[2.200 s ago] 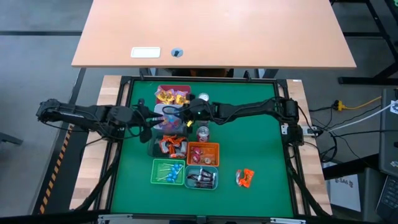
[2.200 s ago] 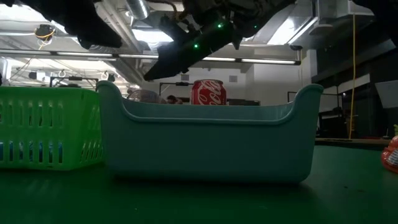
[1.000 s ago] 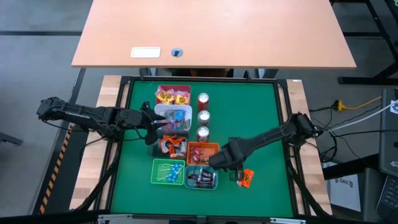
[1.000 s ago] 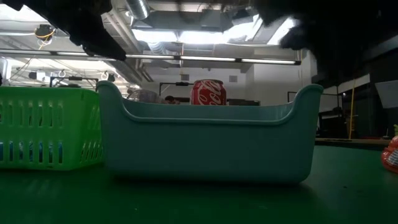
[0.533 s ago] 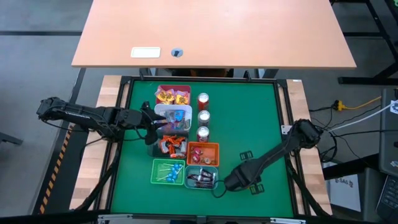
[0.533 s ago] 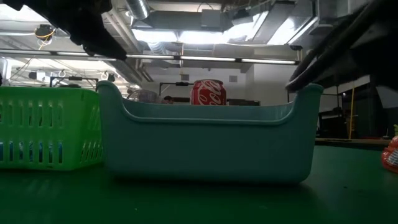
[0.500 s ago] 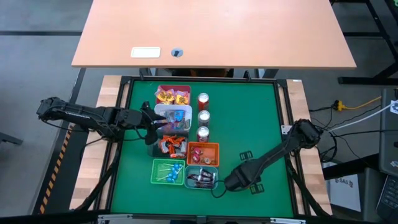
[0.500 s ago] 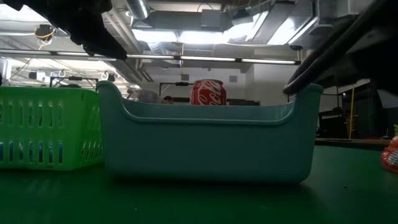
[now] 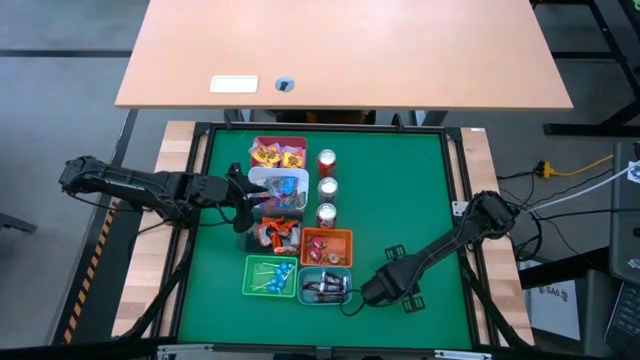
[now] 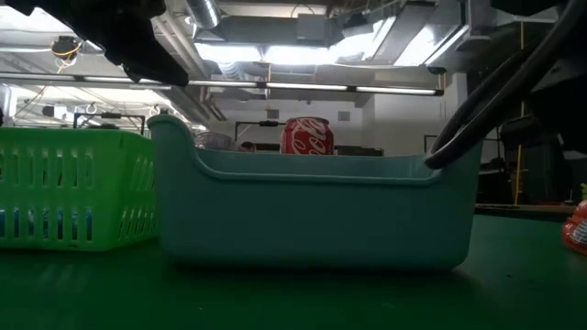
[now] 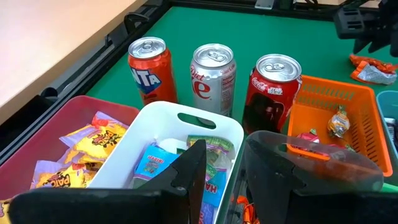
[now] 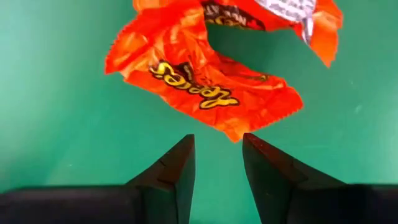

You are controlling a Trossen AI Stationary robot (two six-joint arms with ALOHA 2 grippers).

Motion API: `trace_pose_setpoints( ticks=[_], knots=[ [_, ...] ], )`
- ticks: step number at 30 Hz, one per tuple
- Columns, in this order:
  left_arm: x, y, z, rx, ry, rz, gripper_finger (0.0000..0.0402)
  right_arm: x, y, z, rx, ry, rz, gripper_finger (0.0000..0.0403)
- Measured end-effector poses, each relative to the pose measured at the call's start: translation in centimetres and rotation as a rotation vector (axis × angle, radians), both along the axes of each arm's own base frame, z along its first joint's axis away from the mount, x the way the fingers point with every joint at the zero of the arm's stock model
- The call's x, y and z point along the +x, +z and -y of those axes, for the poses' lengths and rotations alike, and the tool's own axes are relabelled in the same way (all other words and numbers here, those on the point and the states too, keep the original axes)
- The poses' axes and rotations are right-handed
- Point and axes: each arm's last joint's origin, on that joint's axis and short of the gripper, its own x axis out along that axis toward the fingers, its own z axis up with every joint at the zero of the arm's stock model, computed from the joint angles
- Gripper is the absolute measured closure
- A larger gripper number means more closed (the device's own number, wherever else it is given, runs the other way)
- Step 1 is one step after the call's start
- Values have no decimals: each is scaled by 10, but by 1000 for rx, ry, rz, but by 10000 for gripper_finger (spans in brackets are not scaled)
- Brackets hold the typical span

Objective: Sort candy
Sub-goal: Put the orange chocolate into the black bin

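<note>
On the near right of the green worktop [image 9: 420,190], flat bare mat all round, only the teal bin [image 9: 301,287] close on the left. Right tool [image 12: 217,142] low over that mat, fingers parted, gripping nothing. Just ahead of its tips, orange candy [image 12: 205,84], crumpled flat, long axis slanting across the gap, nearest corner almost between the fingers. Left tool [image 11: 222,155] well apart over the white bin [image 11: 134,140], likewise parted and empty; right arm plainly the nearer.

Orange candy wrapper [image 12: 211,74] cut off at the edge (upper part unseen)
</note>
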Motion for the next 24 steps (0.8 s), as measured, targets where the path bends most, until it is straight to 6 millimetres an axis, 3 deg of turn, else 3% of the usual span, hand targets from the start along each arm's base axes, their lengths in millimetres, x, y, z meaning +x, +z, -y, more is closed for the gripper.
trace_pose_setpoints(
  ticks=[8, 19, 24],
  knots=[
    [0, 0, 0, 0, 0, 0, 301, 6, -6, -4, 35, 1, 89, 272],
    [0, 0, 0, 1, 1, -1, 301, -8, -18, -15, 20, 13, 124, 272],
    [0, 0, 0, 1, 0, -1, 301, -8, -19, -15, 17, -12, 118, 300]
  ],
)
